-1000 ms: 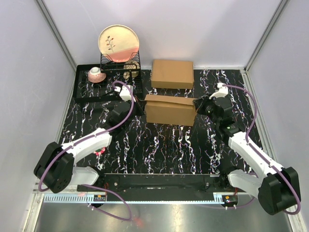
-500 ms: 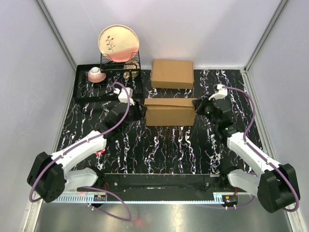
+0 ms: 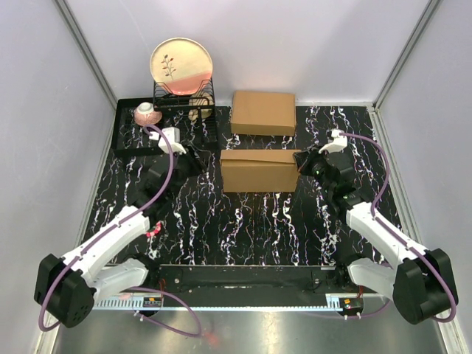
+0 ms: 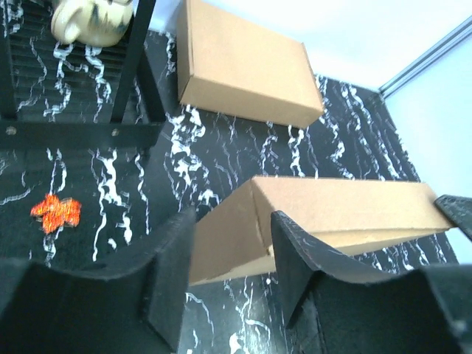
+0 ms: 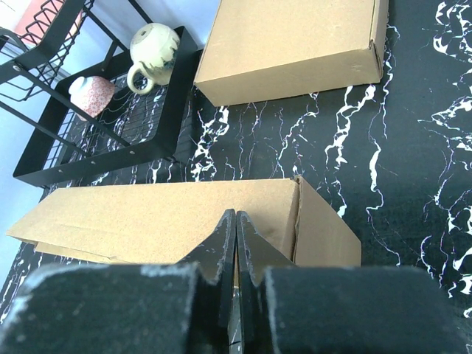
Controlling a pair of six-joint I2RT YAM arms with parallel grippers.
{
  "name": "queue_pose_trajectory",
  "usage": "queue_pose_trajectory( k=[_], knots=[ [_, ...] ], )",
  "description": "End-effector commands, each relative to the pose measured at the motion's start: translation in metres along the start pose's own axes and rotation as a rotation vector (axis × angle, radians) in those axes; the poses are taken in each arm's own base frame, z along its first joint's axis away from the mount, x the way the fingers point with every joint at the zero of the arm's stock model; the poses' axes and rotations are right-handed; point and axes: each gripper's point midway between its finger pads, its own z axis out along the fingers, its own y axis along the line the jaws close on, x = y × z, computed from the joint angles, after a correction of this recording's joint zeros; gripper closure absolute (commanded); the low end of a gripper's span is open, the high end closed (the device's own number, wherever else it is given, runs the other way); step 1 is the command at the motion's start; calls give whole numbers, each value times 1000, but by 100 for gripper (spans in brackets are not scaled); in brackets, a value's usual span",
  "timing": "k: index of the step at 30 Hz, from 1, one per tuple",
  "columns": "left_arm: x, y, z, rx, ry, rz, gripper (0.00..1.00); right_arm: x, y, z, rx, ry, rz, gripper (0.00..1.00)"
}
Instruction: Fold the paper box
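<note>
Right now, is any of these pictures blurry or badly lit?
Top external view: even light, sharp throughout. Left wrist view: the left gripper looms dark and slightly soft, the paper box behind it clearer. Right wrist view: the right gripper dark and blurred too.

The paper box (image 3: 259, 170) lies in the middle of the surface (image 3: 251, 228), its long side going from left to right. Behind it, near the back edge and apart from it, lies a second box (image 3: 263, 113). In the back left corner is a flat tray (image 3: 127, 144), and a wire rack (image 3: 184, 99) stands on its rear part. A plate (image 3: 181, 65) stands upright in the rack, a mug (image 5: 151, 48) lies under it, and a small cup (image 3: 147, 113) sits on the tray to the left of the rack. The left jaws are to the left of the paper box, apart from it and in front of the tray. The right jaws are at the right end of the paper box, at its top edge.
</note>
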Motion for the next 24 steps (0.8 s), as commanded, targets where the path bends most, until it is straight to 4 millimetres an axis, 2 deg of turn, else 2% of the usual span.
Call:
queue_pose_trajectory(
  k=[1,2,3,5,12,17,20,24],
  knots=[
    [-32,-30,6,129,-113,-72,55,51,-35,-11,116,164,-24,95],
    [-23,-32,14,138,-83,-69,64,50,-35,-11,115,163,-26,95],
    [-27,-38,16,156,-86,-72,67,50,-35,-12,116,162,-26,95],
    [-18,-41,25,162,-53,-88,73,50,-35,-12,114,165,-29,95],
    [-30,-59,36,226,-83,-99,89,52,-35,-14,114,171,-31,95],
    [-46,-65,35,246,-136,-93,90,56,-37,-14,116,178,-32,95],
    [-45,-68,37,260,-132,-82,90,55,-38,-14,117,178,-30,96],
    [-17,-68,45,257,-53,-51,93,58,-39,-13,121,186,-29,96]
  ],
)
